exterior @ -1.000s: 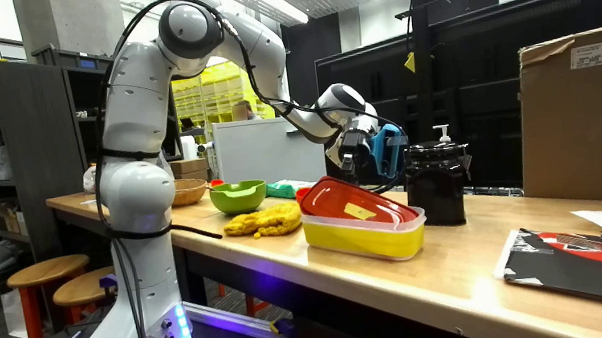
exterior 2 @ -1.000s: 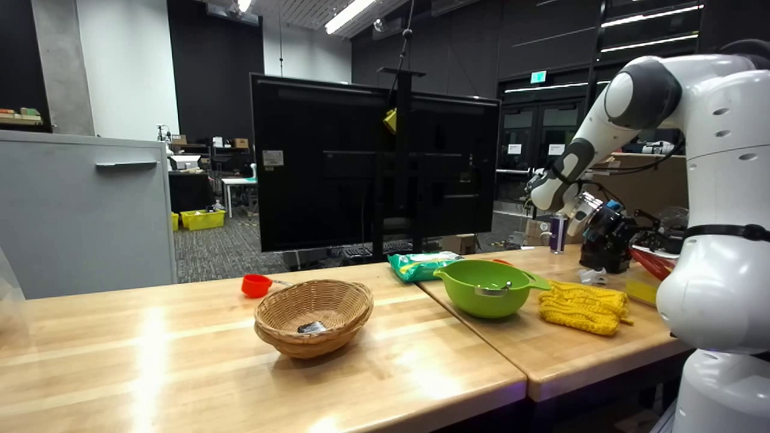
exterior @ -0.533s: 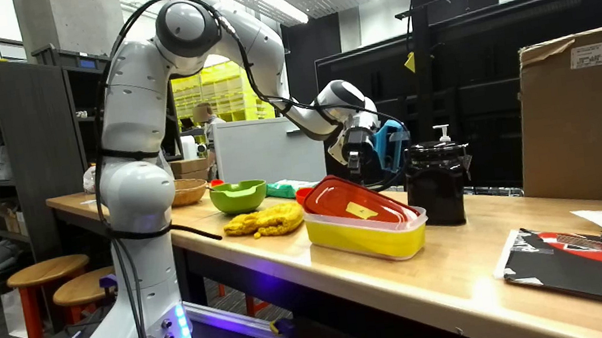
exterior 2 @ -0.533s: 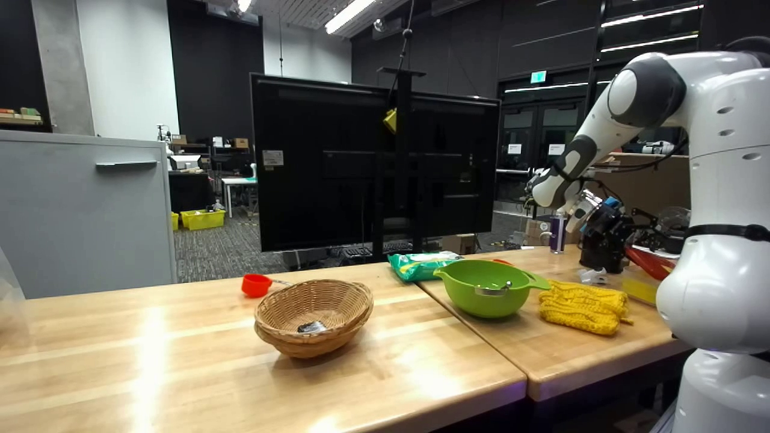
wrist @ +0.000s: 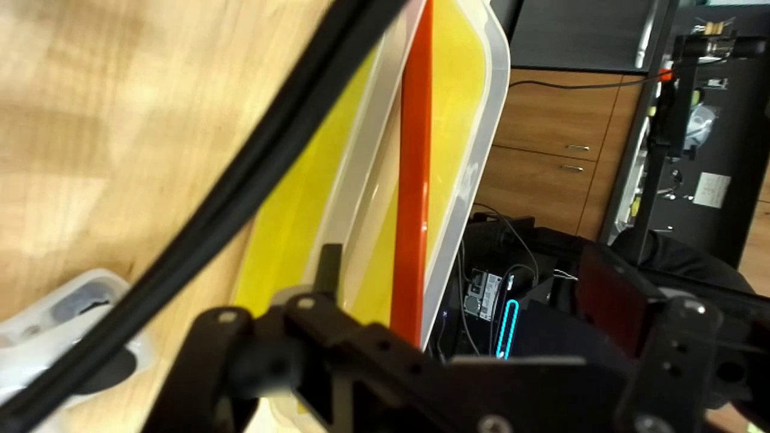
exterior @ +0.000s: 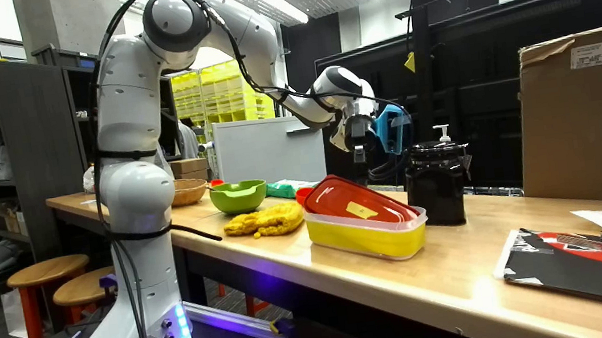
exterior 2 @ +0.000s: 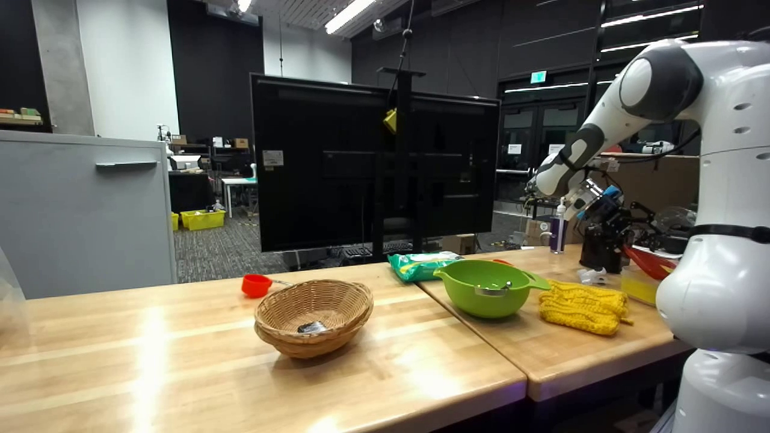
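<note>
My gripper point(exterior: 360, 157) hangs empty above the upper end of a red lid point(exterior: 359, 202), apart from it. In the wrist view the gripper point(wrist: 469, 279) has its fingers wide apart. The left finger point(wrist: 328, 264) shows in front of the container and the right one stands off to the right. The lid point(wrist: 412, 192) shows edge-on between them. The lid leans tilted in a clear container point(exterior: 367, 239) with yellow sides. The container also shows in the wrist view point(wrist: 289, 222). A black jar point(exterior: 434, 187) stands beside the container.
A yellow knitted cloth point(exterior: 267, 220), a green bowl point(exterior 2: 490, 288), a green packet point(exterior 2: 421, 264) and a wicker basket point(exterior 2: 313, 319) lie along the table. A white object point(wrist: 72, 343) lies near the container. A folder point(exterior: 593, 259) and a cardboard box point(exterior: 593, 116) are at the far end.
My gripper has moved a little sideways. The container and lid shifted slightly right in an exterior view between the first and second moments, then stayed put.
</note>
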`<action>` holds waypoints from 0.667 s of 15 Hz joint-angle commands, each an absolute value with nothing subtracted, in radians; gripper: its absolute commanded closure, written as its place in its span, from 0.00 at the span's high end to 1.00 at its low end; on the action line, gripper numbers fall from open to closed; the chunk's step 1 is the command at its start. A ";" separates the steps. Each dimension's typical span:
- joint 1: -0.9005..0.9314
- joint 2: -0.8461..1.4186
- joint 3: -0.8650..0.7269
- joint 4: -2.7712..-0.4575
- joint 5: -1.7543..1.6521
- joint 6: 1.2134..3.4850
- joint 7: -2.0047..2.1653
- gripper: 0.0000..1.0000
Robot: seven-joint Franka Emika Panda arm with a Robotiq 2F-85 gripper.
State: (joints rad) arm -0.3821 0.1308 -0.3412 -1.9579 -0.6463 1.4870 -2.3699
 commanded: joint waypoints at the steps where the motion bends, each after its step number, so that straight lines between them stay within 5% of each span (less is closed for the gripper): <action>1: -0.393 0.066 -0.344 -1.982 -0.613 1.546 -2.353 1.00; 10: -0.395 -0.033 -0.375 -1.977 -0.514 1.606 -2.341 1.00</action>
State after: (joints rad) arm -0.3902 0.0296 -0.3662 -1.9576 -0.5452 1.5787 -2.3504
